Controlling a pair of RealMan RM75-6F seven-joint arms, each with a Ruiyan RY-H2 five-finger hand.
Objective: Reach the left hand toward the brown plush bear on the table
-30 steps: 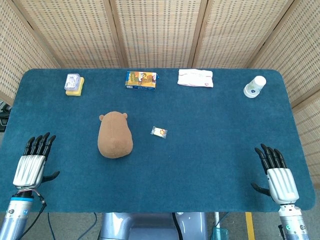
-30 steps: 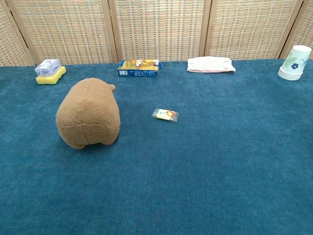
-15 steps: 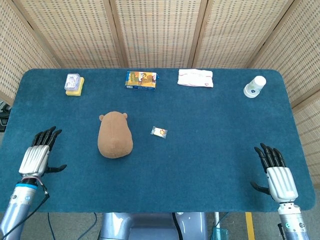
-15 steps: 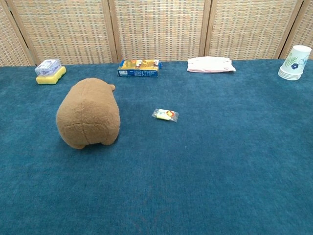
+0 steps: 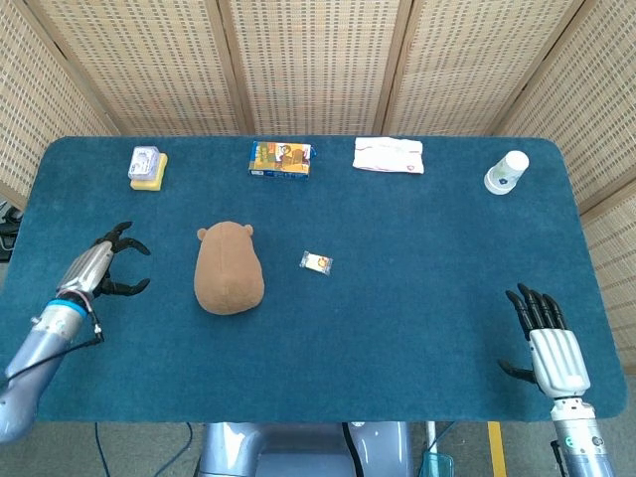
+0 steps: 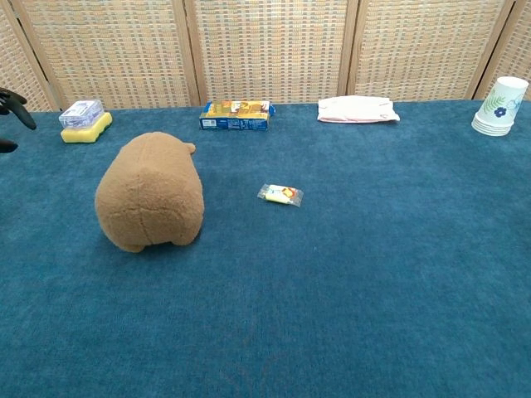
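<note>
The brown plush bear (image 5: 228, 268) lies on the blue table left of centre, its back toward me in the chest view (image 6: 150, 191). My left hand (image 5: 104, 264) hovers to the bear's left, a short gap away, fingers spread and curved with nothing in them. Only its dark fingertips (image 6: 12, 102) show at the left edge of the chest view. My right hand (image 5: 549, 338) hovers near the table's front right corner, fingers apart and holding nothing.
A small wrapped candy (image 5: 316, 262) lies right of the bear. Along the back edge sit a yellow sponge with a plastic box (image 5: 147, 166), a blue-yellow carton (image 5: 280, 158), a pink-white pack (image 5: 389, 155) and stacked paper cups (image 5: 507, 172).
My left hand has moved from the front left edge forward and rightward toward the bear, turning side-on with fingers curving. The right hand and bear stayed put.
</note>
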